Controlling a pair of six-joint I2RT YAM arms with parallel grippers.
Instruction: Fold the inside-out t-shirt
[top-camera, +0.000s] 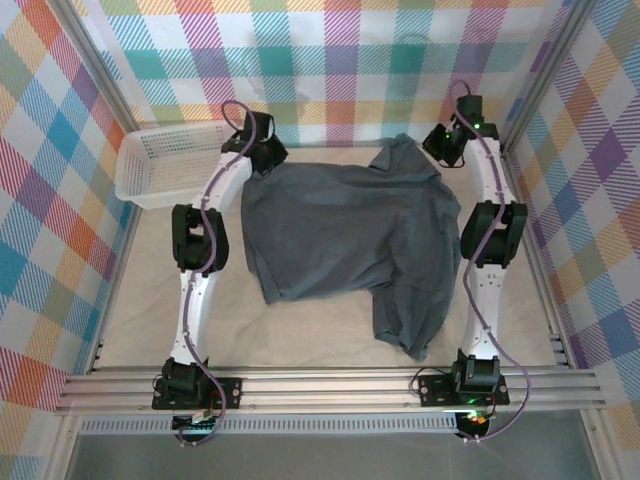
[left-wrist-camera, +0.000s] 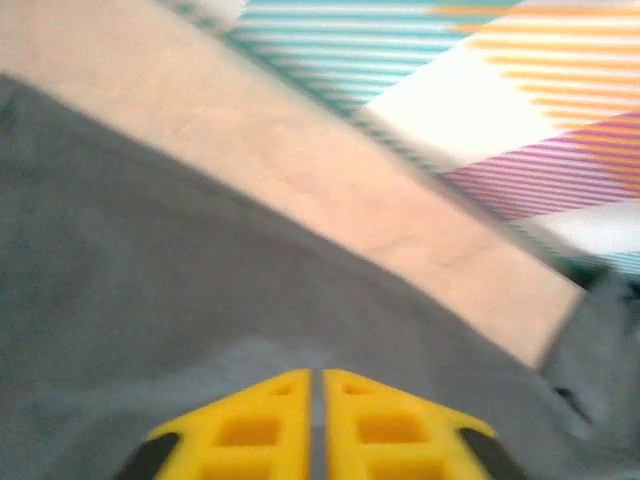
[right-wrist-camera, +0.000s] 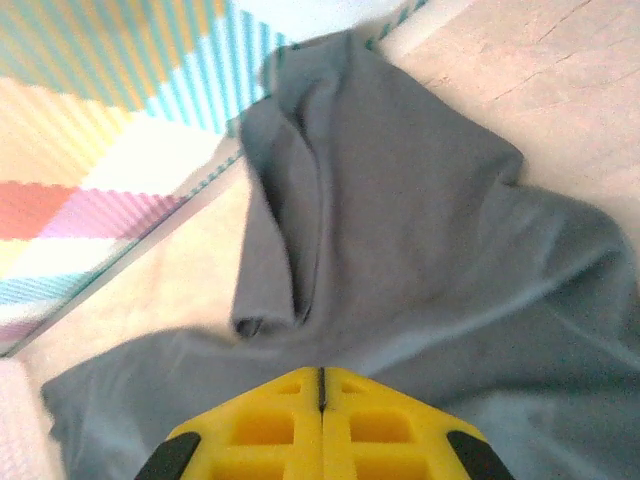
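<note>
The inside-out t-shirt (top-camera: 340, 230) lies spread across the middle of the table, dark blue-grey and wrinkled, with one part trailing toward the near right. My left gripper (top-camera: 268, 158) sits at its far left corner. In the left wrist view its yellow fingers (left-wrist-camera: 250, 430) stand almost together over the cloth (left-wrist-camera: 150, 300), with a sliver of grey in the slit at the left gripper (left-wrist-camera: 315, 372). My right gripper (top-camera: 440, 150) is at the shirt's far right edge. The right gripper (right-wrist-camera: 321, 370) is shut, and its empty tips hover above the shirt (right-wrist-camera: 420, 220) beside a folded sleeve (right-wrist-camera: 280, 200).
A white lattice basket (top-camera: 165, 165) stands at the far left, just beyond the left arm. Plaid walls close in the back and both sides. Bare beige tabletop (top-camera: 130, 300) shows to the left of the shirt, and an aluminium rail (top-camera: 330, 385) runs along the near edge.
</note>
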